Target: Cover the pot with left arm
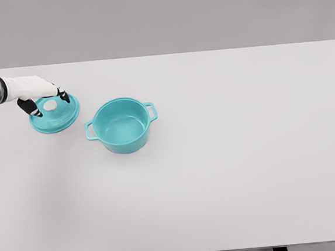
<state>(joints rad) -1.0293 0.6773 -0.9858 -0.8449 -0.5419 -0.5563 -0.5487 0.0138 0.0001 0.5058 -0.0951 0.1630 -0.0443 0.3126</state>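
The pot (122,126) is found uncovered and upright on the white table (230,173), left of centre, its two side handles exposed. The teal lid (55,115) is seen just to its left, tilted, not touching it. The left hand (43,94) is open around the lid's white knob (49,104).

A round teal pot (121,125) of smooth, glossy finish stands upright and uncovered, its hollow inside bare, with two small loop handles at opposite rim points, one toward the upper right and one toward the lower left. It sits apart from the fingers (63,96), to their lower right. The matching round teal lid (56,116) lies tilted directly beneath those fingers, which straddle its pale knob.
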